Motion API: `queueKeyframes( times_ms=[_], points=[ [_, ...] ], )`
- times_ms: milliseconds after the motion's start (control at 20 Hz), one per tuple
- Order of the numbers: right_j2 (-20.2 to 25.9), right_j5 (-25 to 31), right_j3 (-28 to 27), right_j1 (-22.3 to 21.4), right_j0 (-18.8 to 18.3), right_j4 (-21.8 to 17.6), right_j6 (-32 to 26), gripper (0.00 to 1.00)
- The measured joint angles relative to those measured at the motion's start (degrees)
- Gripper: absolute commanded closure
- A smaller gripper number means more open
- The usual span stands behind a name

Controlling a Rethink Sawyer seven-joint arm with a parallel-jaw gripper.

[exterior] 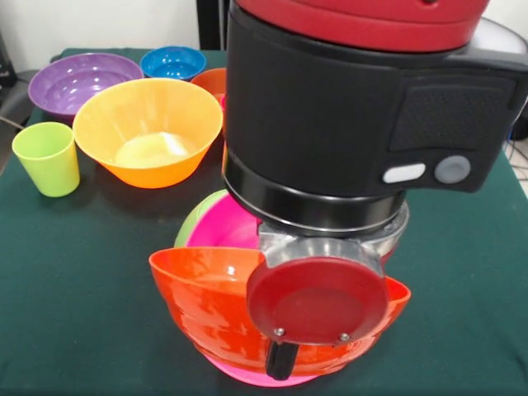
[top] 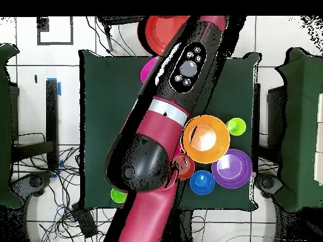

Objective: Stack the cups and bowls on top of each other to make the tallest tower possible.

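Worktop [exterior: 74, 280]: covered in dark green cloth.

Tower [exterior: 247, 305]: stands at the near edge of the front view. A lime green bowl [exterior: 198, 219] shows only as a curved sliver at the back left; a large pink bowl [exterior: 227, 227] shows above and behind, with its rim also peeking out at the very bottom; a medium orange bowl [exterior: 202, 297] is held up by the gripper over the pink one, tilted toward the camera.

Arm [exterior: 346, 107]: red and black, fills the upper right of the front view and hangs directly over the tower. A red round disc [exterior: 318, 301] on its underside covers part of the orange bowl.

Tool [exterior: 280, 361]: only a dark stub shows below the disc, against the orange bowl. Cannot tell how far it is open, but it holds the orange bowl.

Large yellow-orange bowl [exterior: 148, 128]: upright, behind and left of the tower.

Purple bowl [exterior: 70, 82]: upright, far left, just behind the yellow-orange one.

Small blue bowl [exterior: 173, 62]: upright, beside the purple bowl at the far edge.

Small dark orange bowl [exterior: 210, 81]: partly hidden by the arm.

Light green cup [exterior: 47, 157]: upright, just left of the yellow-orange bowl.

Second green cup [top: 118, 195]: overhead view, at the worktop corner near the arm's base.
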Motion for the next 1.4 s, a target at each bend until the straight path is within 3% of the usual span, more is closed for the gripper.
queueKeyframes(
  times_ms=[500,1400],
  points=[
    [2.23,-0.01,0.01,0.38,0.01,-1.05,0.0,1.0],
    [12.52,-0.02,0.07,5.78,1.52,-10.34,0.0,1.0]
  ],
)
